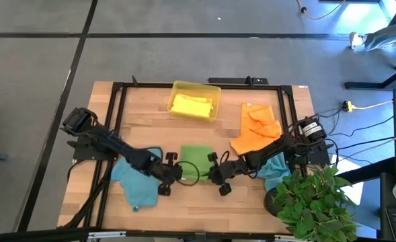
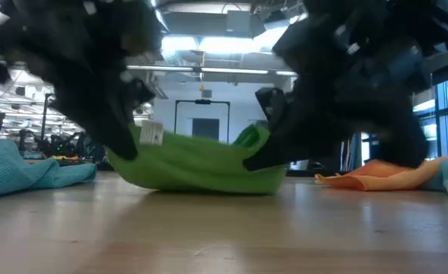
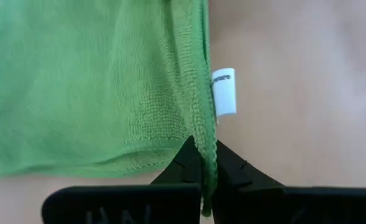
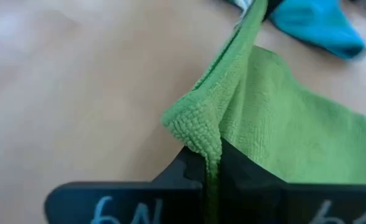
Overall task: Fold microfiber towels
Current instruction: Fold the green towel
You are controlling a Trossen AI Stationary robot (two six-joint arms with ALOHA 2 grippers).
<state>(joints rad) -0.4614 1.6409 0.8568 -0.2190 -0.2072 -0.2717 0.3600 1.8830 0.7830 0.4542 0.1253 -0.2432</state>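
Both arms reach inward over the light wooden table [image 1: 150,128] and meet at the green microfibre towel [image 1: 196,160], taken here as landmark.

L arm: stretched low from the table's left edge toward the towel. Left gripper [image 1: 173,169] sits at the towel's left edge, fingers pressed together on the hem. Left wrist view shows the hem pinched between the two dark fingertips [image 3: 189,163], with a white label [image 3: 224,91] just beside the grip.

R arm: comes in from the right edge, bent at the elbow, wrist low. Right gripper [image 1: 218,173] sits at the towel's right edge, jaws clamped on a bunched corner, which stands up from between the fingers in the right wrist view [image 4: 198,124].

Low view: green towel sags between the two grips, middle resting on the table, both ends raised [image 2: 201,164].

Count, cloths:
- green x1, between the grippers.
- teal-blue x2: one left of the green towel, under the L arm [image 1: 134,181]; one right of it, under the R arm [image 1: 273,169].
- orange x1, crumpled, right of and behind the green towel [image 1: 258,131].
- yellow x1, lying in the translucent yellow plastic tray [image 1: 179,91], behind the green towel [image 1: 191,105].

Other: potted green plant x1 [image 1: 315,202], right of the green towel at the table's near corner.
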